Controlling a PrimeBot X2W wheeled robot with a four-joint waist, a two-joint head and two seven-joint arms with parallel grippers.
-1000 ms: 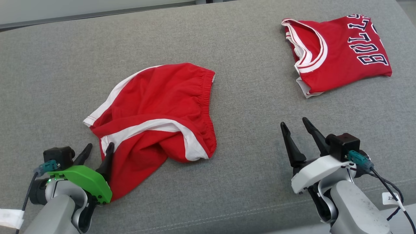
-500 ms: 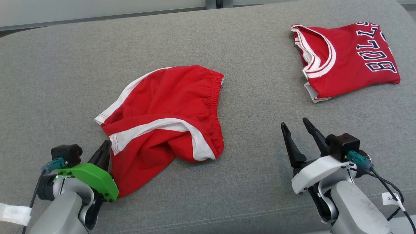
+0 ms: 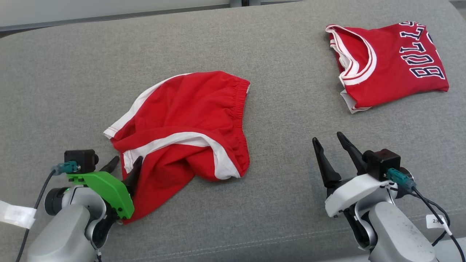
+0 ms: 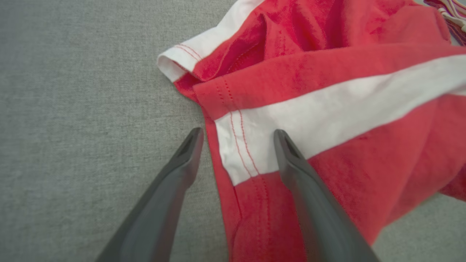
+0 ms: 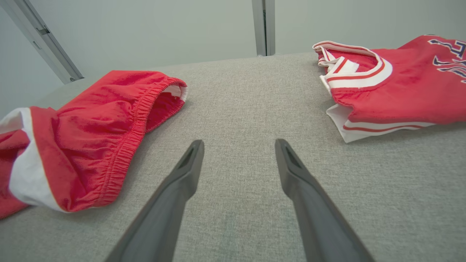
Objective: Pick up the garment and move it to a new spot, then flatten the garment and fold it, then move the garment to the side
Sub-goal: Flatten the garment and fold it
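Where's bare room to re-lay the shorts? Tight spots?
Widest: grey cushion between red shorts and jersey, ahead of the right tool. Also bare: far left, beyond the shorts. Crowded: near left, where the left tool straddles the shorts' edge.

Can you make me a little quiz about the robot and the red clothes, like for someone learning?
1. True or false: the left gripper stands open at the red shorts' hem.
2. What lies at the cushion's far right? A: a folded red jersey. B: a sock. C: a towel.
3. Fill in: the right gripper is open and holds ____.
Key: 1 true; 2 A; 3 nothing.
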